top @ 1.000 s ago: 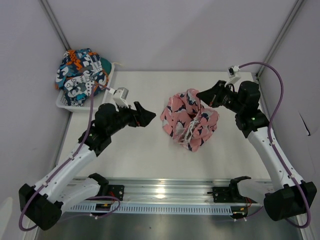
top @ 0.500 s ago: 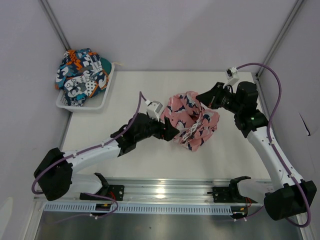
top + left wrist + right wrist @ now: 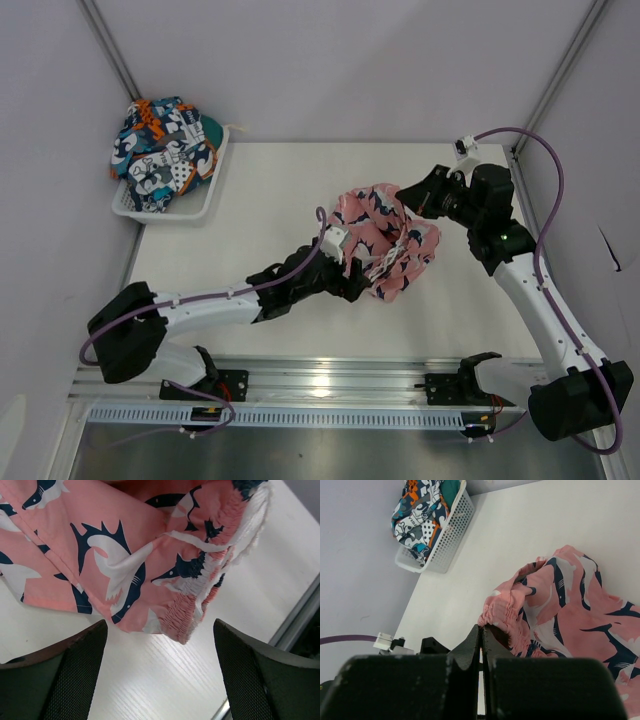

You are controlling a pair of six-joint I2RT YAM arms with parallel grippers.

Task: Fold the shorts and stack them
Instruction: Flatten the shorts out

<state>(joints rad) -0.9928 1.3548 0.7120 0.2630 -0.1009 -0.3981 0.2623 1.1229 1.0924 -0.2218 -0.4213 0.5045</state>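
Over the table centre, top view: the left gripper (image 3: 357, 283) has swung in to the near edge of the pink shorts (image 3: 385, 235). The patchwork shorts (image 3: 165, 150) stay in the basket (image 3: 205, 195).

Left wrist: jaws spread wide, flanking the waistband, gripping nothing.

Right wrist: the right gripper (image 3: 481, 630) appears pinched closed on the far waistband. A second grasp looks imminent, ready for spreading the shorts.

Well right of the white lattice basket (image 3: 170, 212), you have the pink shorts (image 3: 385, 240): salmon pink, printed with navy-and-white sharks, white ribbing at the waistband. Inside the basket, the patchwork shorts (image 3: 165, 150) show teal, orange, navy and white panels. The table (image 3: 260, 190) under the basket reads off-white.
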